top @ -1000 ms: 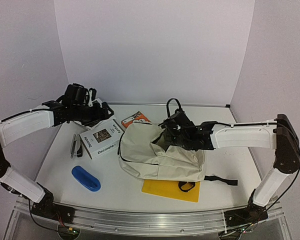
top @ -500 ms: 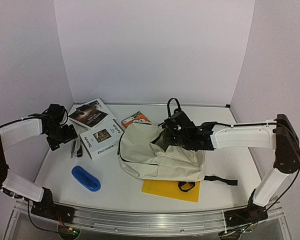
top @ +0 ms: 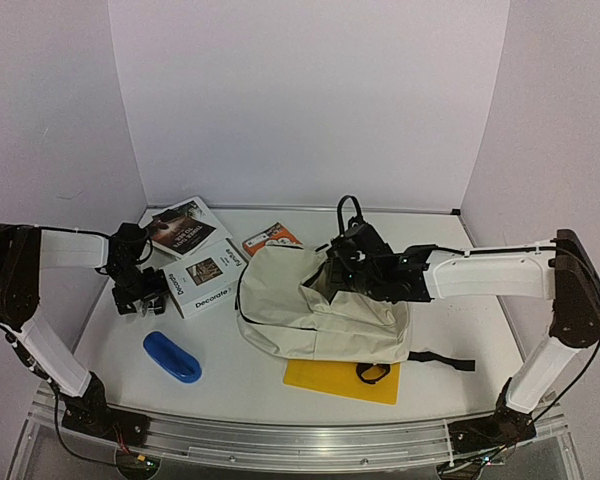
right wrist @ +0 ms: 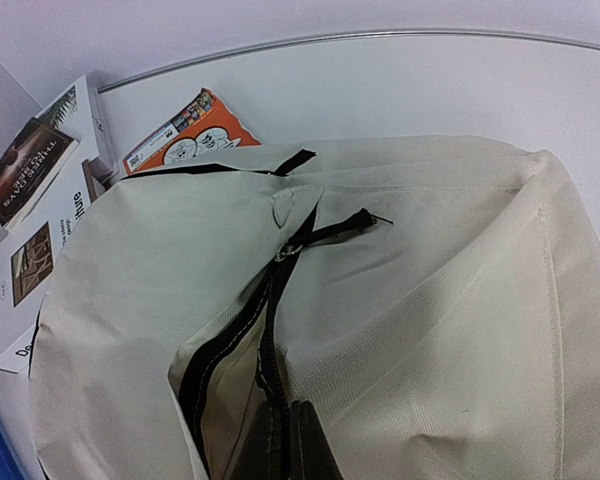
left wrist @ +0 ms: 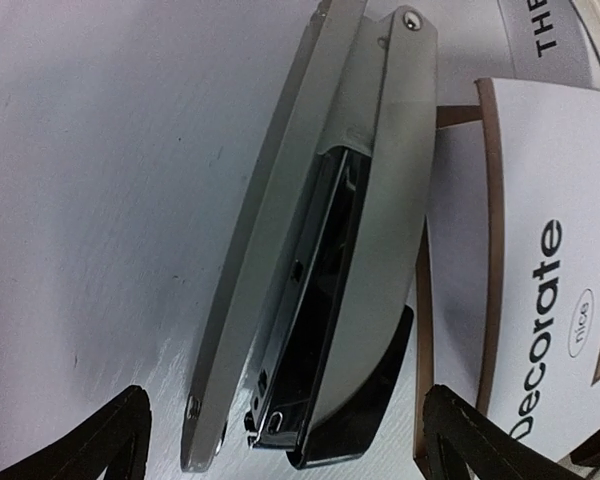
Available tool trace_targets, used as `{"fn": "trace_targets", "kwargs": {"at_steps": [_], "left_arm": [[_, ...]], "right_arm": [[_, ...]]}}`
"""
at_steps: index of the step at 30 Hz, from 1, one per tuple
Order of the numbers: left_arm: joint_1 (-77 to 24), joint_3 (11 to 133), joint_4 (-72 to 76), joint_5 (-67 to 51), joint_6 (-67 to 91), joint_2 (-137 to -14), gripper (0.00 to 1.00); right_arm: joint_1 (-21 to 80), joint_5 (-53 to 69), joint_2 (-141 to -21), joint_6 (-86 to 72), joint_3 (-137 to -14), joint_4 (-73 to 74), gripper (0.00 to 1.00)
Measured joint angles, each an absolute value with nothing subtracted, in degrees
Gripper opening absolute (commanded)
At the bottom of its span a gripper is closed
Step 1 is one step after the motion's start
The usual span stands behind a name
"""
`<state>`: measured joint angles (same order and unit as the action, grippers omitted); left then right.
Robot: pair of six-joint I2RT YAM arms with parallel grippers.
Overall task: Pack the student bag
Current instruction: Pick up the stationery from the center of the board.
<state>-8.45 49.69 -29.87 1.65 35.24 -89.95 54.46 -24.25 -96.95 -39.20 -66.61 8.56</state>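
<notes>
The student bag (top: 320,310), cream with black zippers, lies mid-table with its main zipper partly undone. My right gripper (top: 338,272) is shut on the bag's zipper edge (right wrist: 270,350) and holds the opening up; its pinched fingertips (right wrist: 285,440) show at the bottom of the right wrist view, where the bag (right wrist: 430,300) fills the frame. My left gripper (top: 140,290) hangs low at the table's left. In the left wrist view its fingers (left wrist: 110,440) stand wide open on either side of a silver stapler (left wrist: 330,230) lying on its side, without touching it.
A white "Decorate" book (top: 205,272) lies right beside the stapler, a dark book (top: 180,228) behind it, an orange booklet (top: 272,238) by the bag's far corner. A blue case (top: 172,356) lies front left. A yellow pad (top: 340,382) sticks out under the bag's front.
My left arm has swung from above the books out to the left and down over the stapler, its jaws a little wider. The right gripper and the bag have not moved.
</notes>
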Motion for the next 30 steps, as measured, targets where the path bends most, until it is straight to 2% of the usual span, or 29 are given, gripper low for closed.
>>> {"fn": "trace_targets", "kwargs": {"at_steps": [9, 16, 24, 30], "left_arm": [[-8.45, 50.41, -29.98, 1.21, 32.97, -92.92, 0.72], [-8.45, 50.96, -30.15, 0.97, 31.97, -93.95, 0.68], [-8.58, 51.92, -30.17, 0.45, 31.31, -94.83, 0.52], [-8.97, 52.27, -30.11, 0.69, 31.35, -95.15, 0.45]], "right_arm": [[54.39, -24.12, -96.95, -39.2, -66.61, 8.27, 0.0], [54.35, -24.12, -96.95, -39.16, -66.61, 8.16, 0.0], [54.35, -24.1, -96.95, -39.03, -66.61, 8.14, 0.0], [54.35, -24.1, -96.95, -39.03, -66.61, 8.14, 0.0]]}}
